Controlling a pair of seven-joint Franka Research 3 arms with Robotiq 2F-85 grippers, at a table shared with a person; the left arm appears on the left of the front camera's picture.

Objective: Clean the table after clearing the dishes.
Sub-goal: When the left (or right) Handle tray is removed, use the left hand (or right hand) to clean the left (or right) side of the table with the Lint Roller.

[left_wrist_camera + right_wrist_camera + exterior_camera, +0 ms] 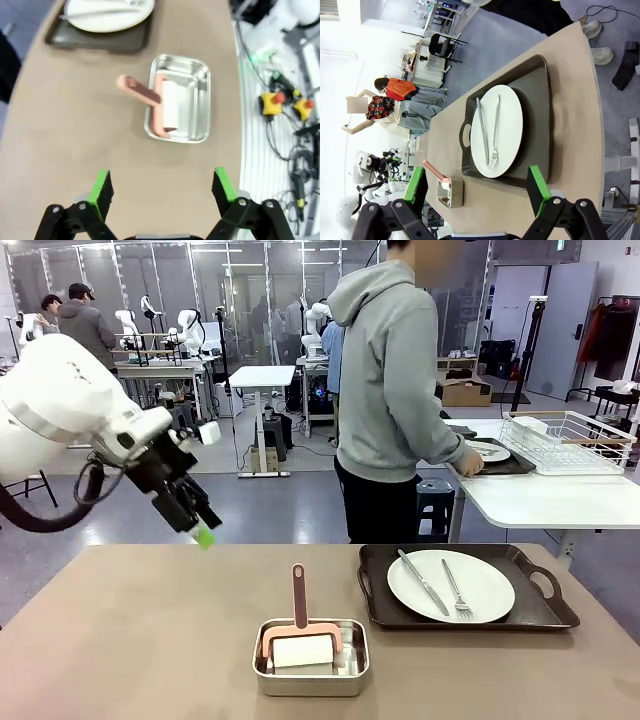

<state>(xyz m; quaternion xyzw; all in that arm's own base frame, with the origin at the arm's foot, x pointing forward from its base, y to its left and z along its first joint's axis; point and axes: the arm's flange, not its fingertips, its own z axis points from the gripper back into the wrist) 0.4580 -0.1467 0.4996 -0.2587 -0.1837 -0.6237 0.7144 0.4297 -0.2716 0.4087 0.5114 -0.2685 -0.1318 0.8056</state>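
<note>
— Dishes, location?
— One plate [490, 592], knife and fork on it, on its tray [545, 616] at worktop [130, 640] right; a person [390, 380] holds the other tray [512, 468] at the white table [520, 502]
— Jaws?
— My left jaws: spread, empty, aloft, facing the pan [305, 682]. My right jaws: same, facing the tray. I'd cross the cleaner's pink handle [298, 592] squarely, mid-length

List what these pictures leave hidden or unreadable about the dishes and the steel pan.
- Far plate, front view: the person's hand covers its left edge; cutlery too small to tell.
- Near plate, left wrist view: cut off by the top edge.
- White roller in the steel pan, front view: pan wall hides its lower part.
</note>
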